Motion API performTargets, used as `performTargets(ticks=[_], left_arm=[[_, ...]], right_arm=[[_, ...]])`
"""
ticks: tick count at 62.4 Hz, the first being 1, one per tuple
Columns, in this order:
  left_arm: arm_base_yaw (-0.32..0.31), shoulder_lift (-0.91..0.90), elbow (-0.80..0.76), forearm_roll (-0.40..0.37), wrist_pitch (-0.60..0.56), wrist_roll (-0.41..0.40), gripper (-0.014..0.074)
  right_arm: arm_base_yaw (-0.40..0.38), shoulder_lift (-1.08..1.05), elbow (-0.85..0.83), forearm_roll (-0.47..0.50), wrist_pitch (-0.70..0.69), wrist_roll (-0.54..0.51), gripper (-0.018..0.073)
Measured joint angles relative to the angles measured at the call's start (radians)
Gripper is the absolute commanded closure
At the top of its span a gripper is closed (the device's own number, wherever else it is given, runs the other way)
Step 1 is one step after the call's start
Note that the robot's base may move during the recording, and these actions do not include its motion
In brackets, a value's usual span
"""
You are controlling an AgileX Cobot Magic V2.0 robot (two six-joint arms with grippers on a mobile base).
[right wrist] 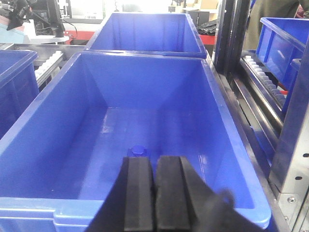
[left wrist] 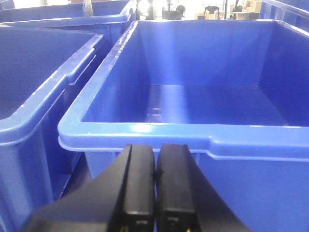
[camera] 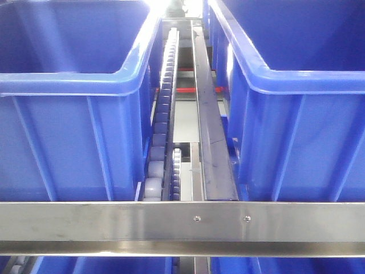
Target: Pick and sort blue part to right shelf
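Note:
The blue part is a small round-topped piece lying on the floor of a large blue bin in the right wrist view. My right gripper hangs over that bin's near wall, jaws pressed together and empty, its tips just in front of the part. My left gripper is shut and empty, just before the near rim of another blue bin that looks empty. The right shelf shows in the front view as a steel front rail with two screws, a grey roller track and blue bins. No gripper shows in the front view.
In the front view two big blue bins flank a steel divider. A second bin stands behind the one with the part. A rack post and rollers lie to the right. Another bin sits left of the left gripper.

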Motion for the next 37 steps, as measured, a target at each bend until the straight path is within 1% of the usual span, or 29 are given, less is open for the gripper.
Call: performTargets(ticks=[7, 17, 22, 26, 32, 37], left_arm=[[0.000, 0.000, 0.000, 0.000, 0.000, 0.000, 0.0472], [0.000, 0.000, 0.000, 0.000, -0.002, 0.000, 0.0472], [0.000, 0.000, 0.000, 0.000, -0.002, 0.000, 0.0472], [0.000, 0.000, 0.000, 0.000, -0.002, 0.000, 0.0472], [0.000, 0.000, 0.000, 0.000, -0.002, 0.000, 0.0472], [0.000, 0.000, 0.000, 0.000, -0.002, 0.000, 0.0472]], right_arm=[[-0.002, -0.002, 0.035, -0.002, -0.013, 0.000, 0.0522], [-0.002, -0.002, 0.202, 0.013, -0.088, 0.000, 0.0522], [-0.004, -0.002, 0.292, 0.028, -0.165, 0.000, 0.0522], [-0.006, -0.002, 0.368, 0.040, -0.254, 0.000, 0.0522], [-0.030, -0.020, 0.461, 0.059, -0.369, -0.002, 0.0522], [-0.054, -0.027, 0.513, 0.074, -0.431, -0.002, 0.0522]])
